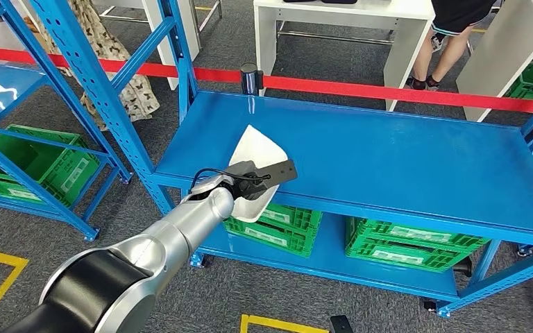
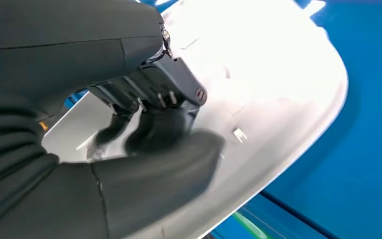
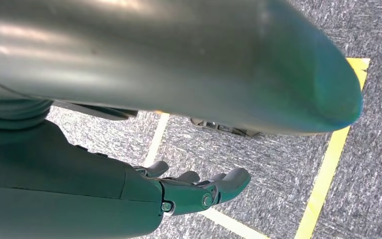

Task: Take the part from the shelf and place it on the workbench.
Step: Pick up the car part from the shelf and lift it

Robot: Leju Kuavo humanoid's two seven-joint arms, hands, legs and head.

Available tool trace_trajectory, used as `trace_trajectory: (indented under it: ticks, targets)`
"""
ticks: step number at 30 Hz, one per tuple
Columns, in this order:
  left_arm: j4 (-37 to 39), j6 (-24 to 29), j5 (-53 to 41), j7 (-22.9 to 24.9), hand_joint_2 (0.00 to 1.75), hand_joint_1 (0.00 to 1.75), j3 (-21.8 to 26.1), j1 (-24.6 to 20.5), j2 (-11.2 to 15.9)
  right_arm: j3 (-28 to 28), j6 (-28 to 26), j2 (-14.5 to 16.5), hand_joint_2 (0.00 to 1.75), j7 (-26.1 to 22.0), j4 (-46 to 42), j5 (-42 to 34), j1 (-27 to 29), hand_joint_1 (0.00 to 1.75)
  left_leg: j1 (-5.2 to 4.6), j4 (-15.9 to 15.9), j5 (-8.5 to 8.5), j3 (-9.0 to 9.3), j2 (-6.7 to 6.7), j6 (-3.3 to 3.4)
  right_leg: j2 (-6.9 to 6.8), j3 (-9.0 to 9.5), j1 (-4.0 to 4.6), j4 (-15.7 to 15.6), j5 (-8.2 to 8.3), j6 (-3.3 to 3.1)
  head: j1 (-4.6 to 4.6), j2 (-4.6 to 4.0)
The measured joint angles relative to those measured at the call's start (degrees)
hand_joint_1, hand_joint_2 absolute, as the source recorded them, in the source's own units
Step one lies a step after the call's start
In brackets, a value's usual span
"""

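The left hand (image 1: 253,179) grips the white part (image 1: 253,149) by its near end, dark fingers (image 2: 149,97) and thumb over the top face, so that the far end lies over the blue counter (image 1: 388,159), which probably lets it be laid flat without being dropped. The right hand (image 3: 199,189) hangs by the robot's side over grey carpet with yellow floor lines (image 3: 328,164), fingers loosely apart and holding nothing, as it has no share in this carry. The green crates (image 1: 402,243) below the counter carry pale labels, too small to read, and the part shows no legible writing.
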Motion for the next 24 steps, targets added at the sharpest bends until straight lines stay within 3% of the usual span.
trace_trajectory:
  ticks: [24]
  targets:
    - [0.0, 2.36, -4.11, 4.12, 0.0, 0.0, -0.55, -0.43, 0.59, -0.32, 0.0, 0.0, 0.0, -0.06, -0.01, -0.14, 0.17, 0.0, 0.0, 0.0, 0.0, 0.0, 0.0, 0.0, 0.0, 0.0, 0.0, 0.0, 0.0, 0.0, -0.01, 0.0]
